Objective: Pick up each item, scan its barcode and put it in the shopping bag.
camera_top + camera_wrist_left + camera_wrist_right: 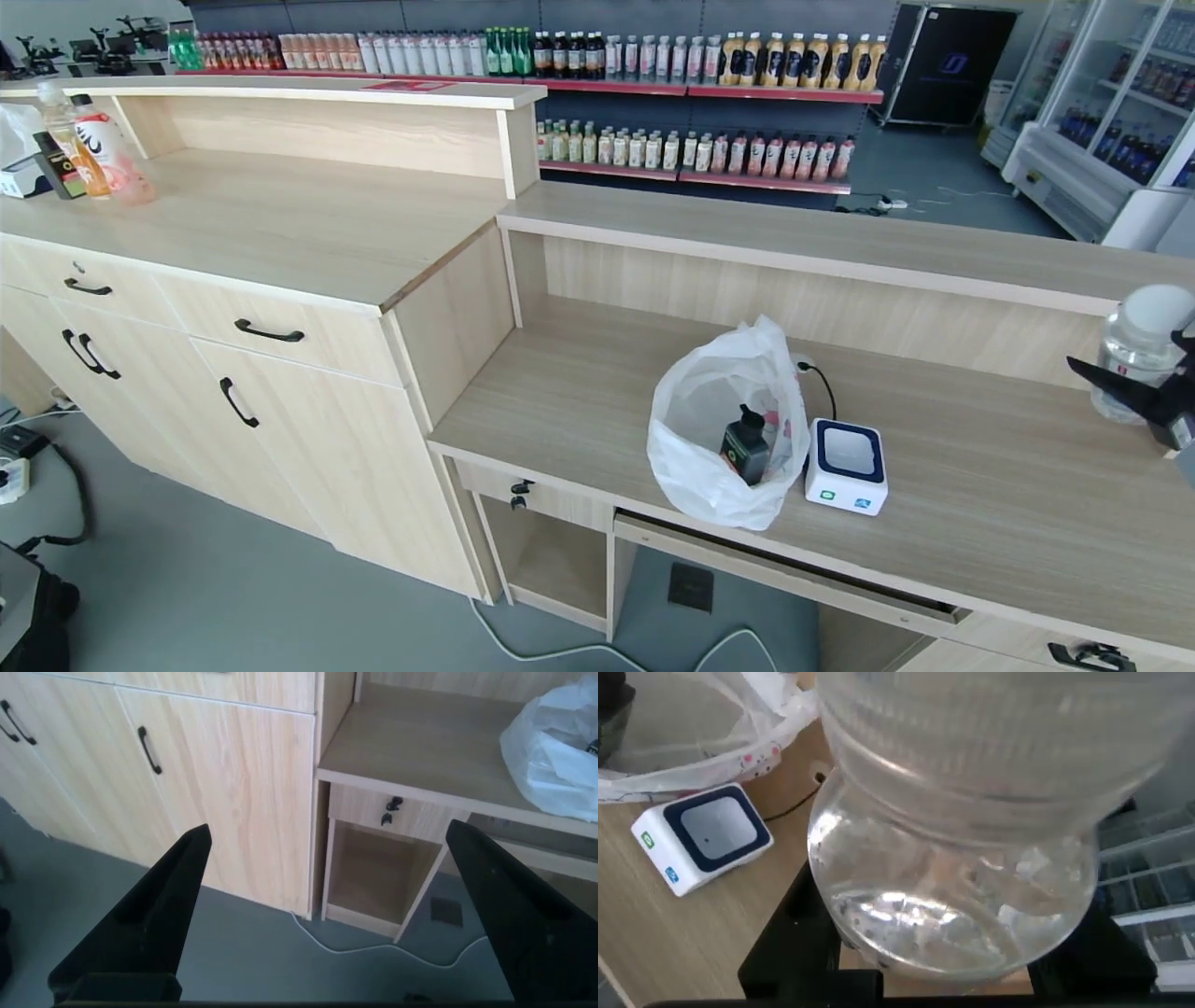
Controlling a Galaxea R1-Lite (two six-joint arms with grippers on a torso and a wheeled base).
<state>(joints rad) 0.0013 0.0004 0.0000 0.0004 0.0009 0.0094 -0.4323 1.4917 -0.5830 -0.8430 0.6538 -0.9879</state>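
Holding in the right gripper [1153, 397] a clear water bottle [1139, 350], white-capped and upright, out at the right end of the desk [980, 523]. Seemingly lifted clear of the desk, though hard to confirm at the edge of the head view. Jaws closed against the bottle's sides, visible from the right wrist as dark bars either side of its base. Well apart from the scanner [847, 465], a small white box with a dark window, sitting on the desk just beside the shopping bag [691, 467]. Already inside the bag, a dark bottle [745, 446], standing upright. Left gripper [329, 831] held well above desk height, facing the cabinet doors [224, 775], jaws spread wide, nothing between them.

Judging by this, carry-to-scan step in hand. Next, bring the water bottle across to the scanner and turn it so the barcode faces the window; label side not readable from here. After that, lower it through the bag's open mouth without knocking the dark bottle or dragging the thin plastic.
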